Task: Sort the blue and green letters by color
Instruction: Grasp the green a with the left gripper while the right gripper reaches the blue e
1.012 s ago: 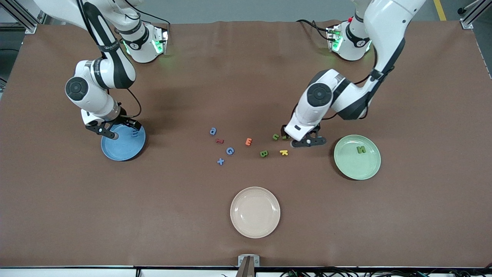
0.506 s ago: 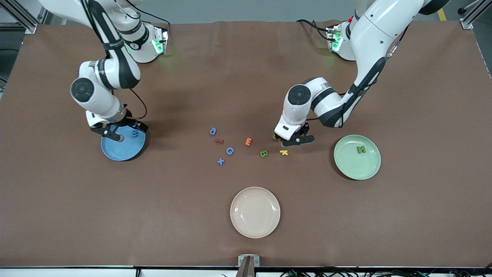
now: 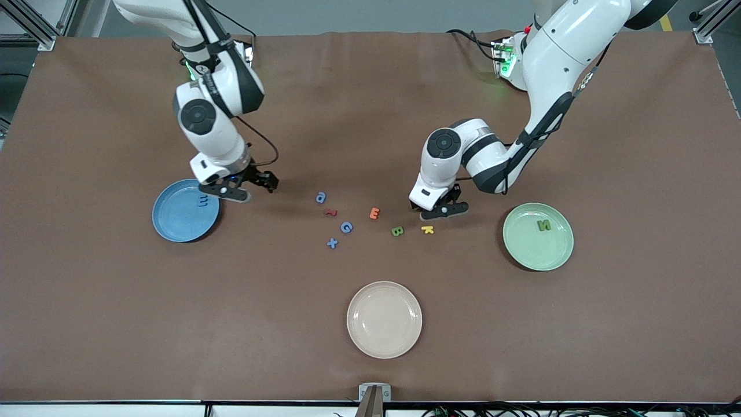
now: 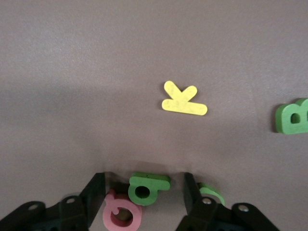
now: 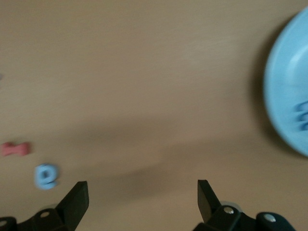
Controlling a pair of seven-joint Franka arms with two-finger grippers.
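One letter (image 3: 202, 201) lies in each end plate (image 3: 173, 223), others between them.

Light: even, overhead; table (image 3: 521, 324) evenly lit.
Shadows: soft, cast under both arms.
Blur: right wrist view smeared; blue plate (image 5: 288, 91) edge w/o detail.
Focus: left wrist view sharp.

I count three plates on the bench (image 3: 608, 324): one blue plate (image 3: 173, 229), one green plate (image 3: 521, 250) and one beige plate (image 3: 384, 341). The blue letters (image 3: 346, 227) come to four, one in the blue plate and three loose. The green letters (image 3: 397, 231) also come to four, one in the green plate and three loose. There is one each of the red letter (image 3: 330, 212), orange letter (image 3: 374, 214), yellow K (image 3: 428, 229) and pink letter (image 4: 120, 215).
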